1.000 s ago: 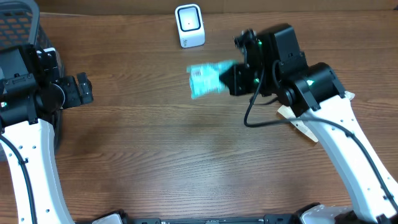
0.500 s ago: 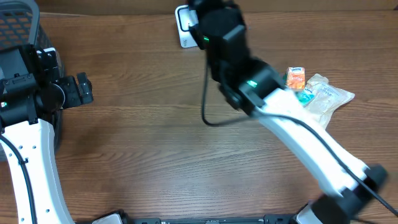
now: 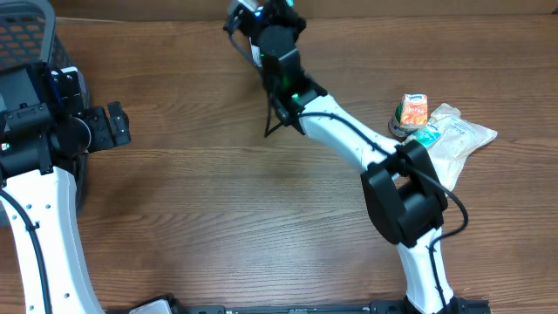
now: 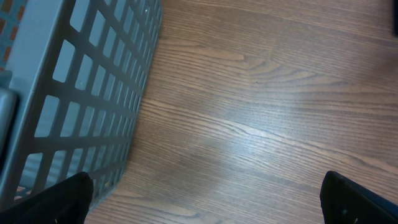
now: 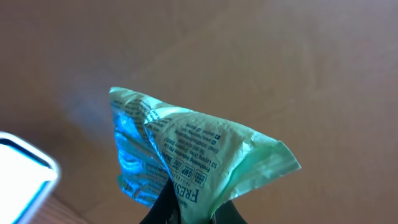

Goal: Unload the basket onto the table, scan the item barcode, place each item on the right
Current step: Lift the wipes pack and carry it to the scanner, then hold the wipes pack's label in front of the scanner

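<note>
- One green packet [image 5: 186, 155], pinched in the closed right gripper [image 5: 186, 210], is over the table's [image 3: 218, 218] far edge, beside the scanner [image 5: 22, 168];
- probably light, floppy, slippery film; best held by a sealed edge;
- left gripper [image 3: 112, 125] spread wide, empty.

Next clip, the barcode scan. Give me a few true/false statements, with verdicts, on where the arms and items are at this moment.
1. The right gripper is shut on a green packet. True.
2. The left gripper holds a pouch. False: it is open and empty, beside the basket.
3. A white scanner shows at the lower left of the right wrist view, close to the packet. True.
4. The orange carton lies in the basket. False: it is on the table at the right, next to a clear plastic bag.
5. The right arm is folded back at the near edge. False: it is stretched out to the table's far edge.
</note>
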`<state>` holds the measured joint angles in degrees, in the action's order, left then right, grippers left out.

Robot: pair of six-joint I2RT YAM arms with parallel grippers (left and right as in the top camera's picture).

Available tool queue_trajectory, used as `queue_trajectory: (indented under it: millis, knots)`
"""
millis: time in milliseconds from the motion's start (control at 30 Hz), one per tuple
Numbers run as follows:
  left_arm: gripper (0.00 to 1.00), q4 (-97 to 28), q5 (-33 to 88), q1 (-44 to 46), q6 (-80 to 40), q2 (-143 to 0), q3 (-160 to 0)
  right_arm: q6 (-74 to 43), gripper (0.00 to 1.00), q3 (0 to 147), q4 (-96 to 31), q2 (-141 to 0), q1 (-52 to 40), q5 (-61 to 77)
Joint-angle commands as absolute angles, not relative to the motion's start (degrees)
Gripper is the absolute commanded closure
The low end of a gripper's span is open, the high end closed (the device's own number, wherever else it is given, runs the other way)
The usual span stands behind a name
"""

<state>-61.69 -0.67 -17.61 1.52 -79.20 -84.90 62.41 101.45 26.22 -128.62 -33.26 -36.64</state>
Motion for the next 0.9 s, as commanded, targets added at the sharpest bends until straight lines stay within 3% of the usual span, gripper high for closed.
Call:
queue_trajectory:
  millis: [0,333,867]
  knots:
    - [0.0,-61.5,-0.2,-17.2,2.2,-79.4,-85.2,66.2,0.96,102.4,28.8,-131.2,-32.1,-34.3]
    - [0.0,-61.5,-0.2,-17.2,2.2,-79.4,-85.2,66.8,0.96,102.4,26.7,-135.1,-32.0,-25.6]
    - [0.01,-61.5,-0.2,-17.2,2.2,-79.4,-85.2,71.4,0.96,102.4,27.8,-137.5,-30.3,-22.9]
